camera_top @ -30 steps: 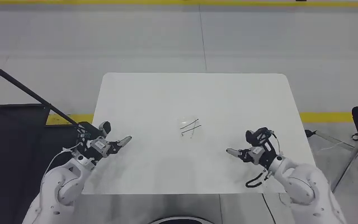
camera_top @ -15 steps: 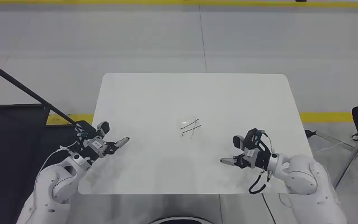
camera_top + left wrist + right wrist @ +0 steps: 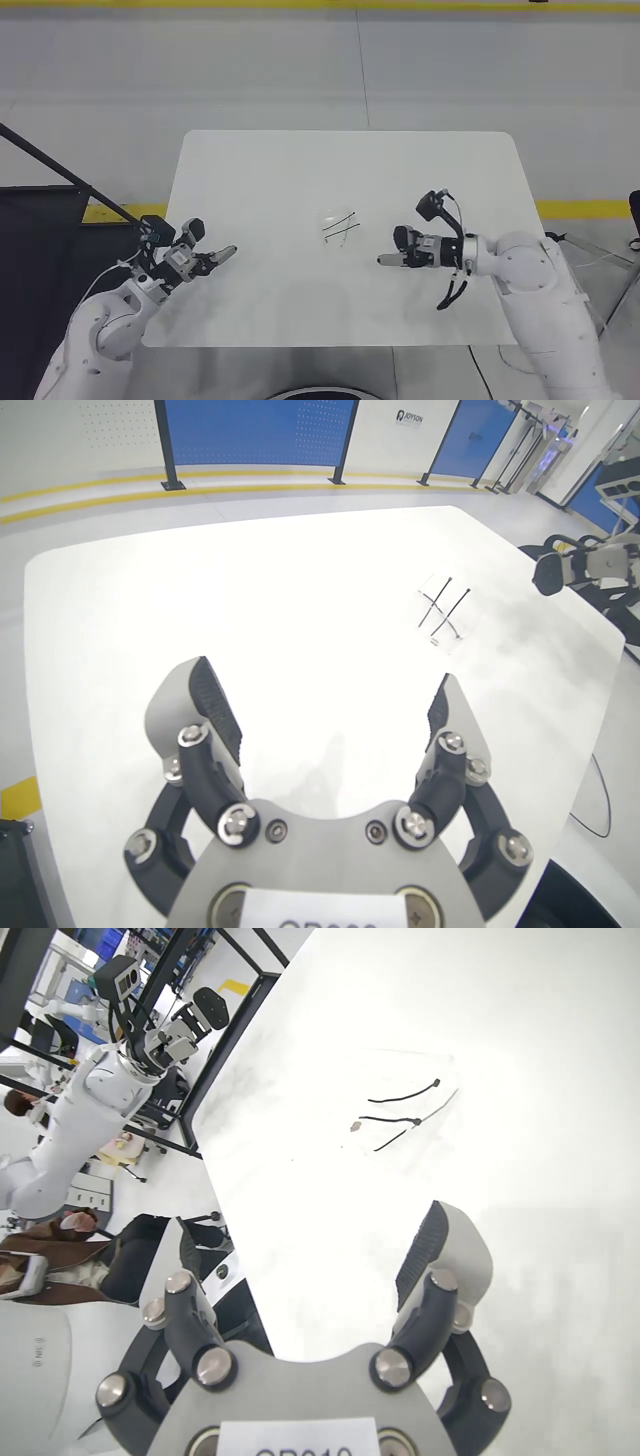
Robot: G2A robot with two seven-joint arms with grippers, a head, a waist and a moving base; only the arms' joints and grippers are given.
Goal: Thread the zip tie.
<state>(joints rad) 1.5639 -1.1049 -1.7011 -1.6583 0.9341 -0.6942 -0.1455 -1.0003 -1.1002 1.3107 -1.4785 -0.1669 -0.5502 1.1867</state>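
Two thin black zip ties [image 3: 340, 227] lie side by side near the middle of the white table [image 3: 300, 170], on a faint clear sheet. They also show in the left wrist view as zip ties [image 3: 442, 610] and in the right wrist view as zip ties [image 3: 400, 1120], with a pale strip beside them. My right gripper [image 3: 386, 261] is open and empty just right of them, low over the table, and its fingers [image 3: 440, 1248] point toward them. My left gripper [image 3: 224, 254] is open and empty near the table's left front edge, well away from the ties.
A black pole [image 3: 60, 170] slants in from the left, over a dark panel [image 3: 30, 250] beside the table. A black cable [image 3: 455, 290] hangs from the right arm. Bare table surface lies all around the ties.
My right gripper has moved left and inward from the table's front right to just beside the zip ties. The left gripper has barely shifted.
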